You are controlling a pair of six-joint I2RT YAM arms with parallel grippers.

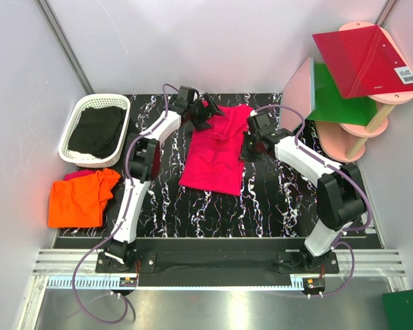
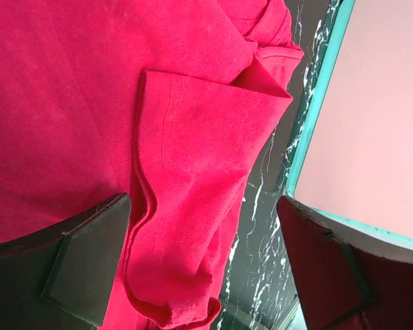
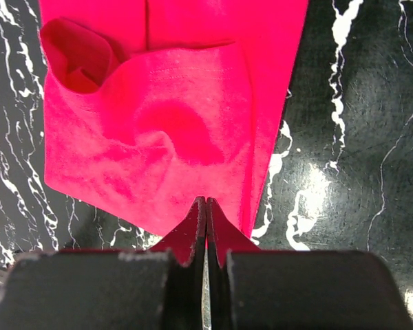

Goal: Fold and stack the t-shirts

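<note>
In white basket (image 1: 70, 137), black cloth (image 1: 100, 130)

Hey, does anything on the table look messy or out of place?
The hot pink cloth t-shirt lies skewed on the black marbled tabletop, half folded, with a rumpled sleeve flap near its far end. The bright orange cloth t-shirt sits loosely folded at its left edge.

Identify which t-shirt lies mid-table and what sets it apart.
The hot pink t-shirt, centred on the table; the orange t-shirt lies at the left edge, near the white basket.
</note>
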